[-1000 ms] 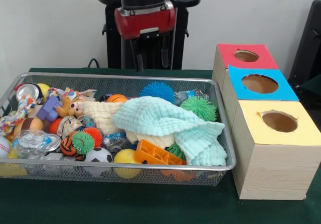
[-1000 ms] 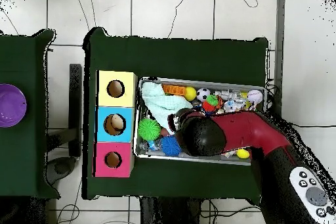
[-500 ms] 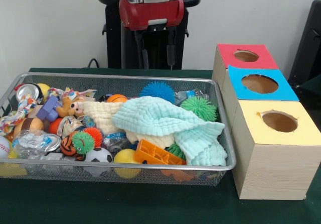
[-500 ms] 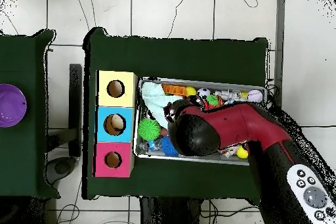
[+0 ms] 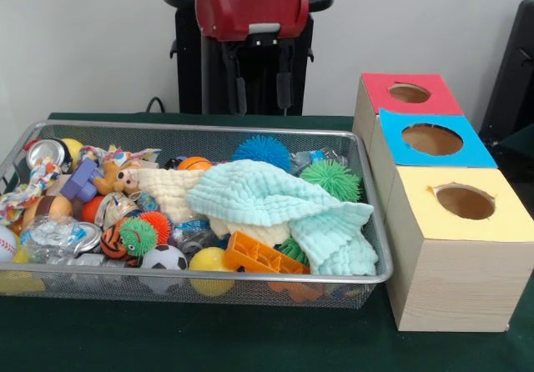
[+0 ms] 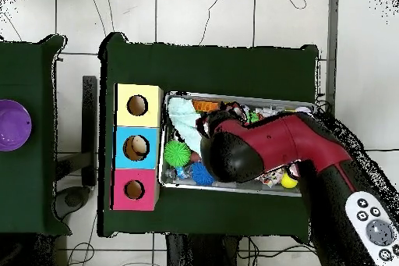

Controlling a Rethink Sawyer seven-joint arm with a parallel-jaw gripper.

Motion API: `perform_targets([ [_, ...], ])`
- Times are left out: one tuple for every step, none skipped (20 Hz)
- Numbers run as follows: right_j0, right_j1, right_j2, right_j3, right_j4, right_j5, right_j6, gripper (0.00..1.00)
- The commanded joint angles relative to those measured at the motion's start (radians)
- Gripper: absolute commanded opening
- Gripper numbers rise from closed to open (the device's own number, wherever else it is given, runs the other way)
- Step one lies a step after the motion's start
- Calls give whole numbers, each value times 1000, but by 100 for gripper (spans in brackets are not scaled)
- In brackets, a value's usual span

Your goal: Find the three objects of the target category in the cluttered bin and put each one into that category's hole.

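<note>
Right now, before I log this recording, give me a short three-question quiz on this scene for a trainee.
1. True or false: the mint green cloth lies on top of other items in the wire bin.
2. Which box stands nearest the front-view camera? A red box B blue box C yellow box
3. Fill in: the soccer ball sits beside a plain ____ ball.

Key: 1 true; 2 C; 3 yellow.
</note>
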Motion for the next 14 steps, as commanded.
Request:
perform_targets([
  [-70,88,64,-61,-109,-9,-328,100],
  [-76,91,68,-60,-116,-13,-325,100],
  [-82,96,74,-61,-118,-11,-329,100],
  [-87,101,80,-64,-121,-6,-332,100],
  [-90,105,85,-67,-121,1,-334,100],
  [-92,105,90,-67,-123,5,-332,100],
  [-94,105,94,-68,-125,8,-331,100],
  [-95,106,98,-68,-127,11,-330,100],
  [-99,107,104,-69,-129,15,-331,100],
  [-101,108,107,-69,-130,20,-329,100],
  [-103,110,110,-70,-134,21,-327,100],
  [-104,112,112,-70,-137,23,-324,100],
  [-106,119,114,-76,-136,30,-329,100],
  [-111,132,116,-84,-137,37,-337,100],
])
